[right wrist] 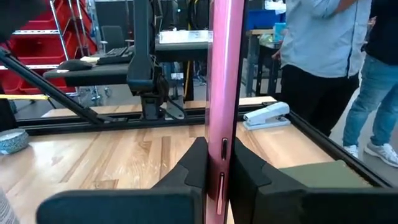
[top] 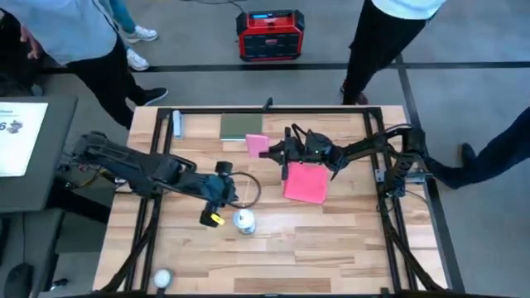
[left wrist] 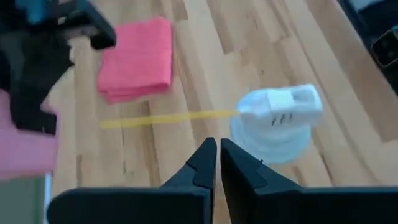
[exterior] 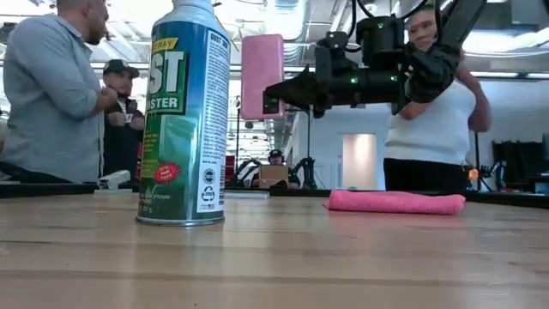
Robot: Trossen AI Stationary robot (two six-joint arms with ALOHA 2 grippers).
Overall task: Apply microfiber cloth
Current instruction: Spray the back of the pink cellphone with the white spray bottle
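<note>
The pinkish-red microfiber cloth (top: 305,183) lies folded flat on the wooden table right of centre; it also shows in the low view (exterior: 395,202) and the left wrist view (left wrist: 137,59). Above its far-left side my right gripper (top: 281,154) is shut on a slim pink phone (top: 257,145), held upright in the air (exterior: 262,75). My left gripper (top: 220,197) hovers shut over the table's middle, next to an upright green duster can (exterior: 184,112) with a white nozzle (left wrist: 277,115) and a yellow straw. It holds nothing. My right gripper pinches the phone's lower part (right wrist: 219,155) between its two fingers (right wrist: 193,168), one on each broad face. The fingers come level from the table's right side. The phone stands upright, one thin edge toward the wrist camera, lifted clear of the table and cloth.
A dark green pad (top: 242,126) lies at the far edge, with a stapler (top: 176,124) to its left. A round, flat-topped whitish object sits at the near left. Black frame rails (top: 389,207) border the table. People stand beyond the far and right sides.
</note>
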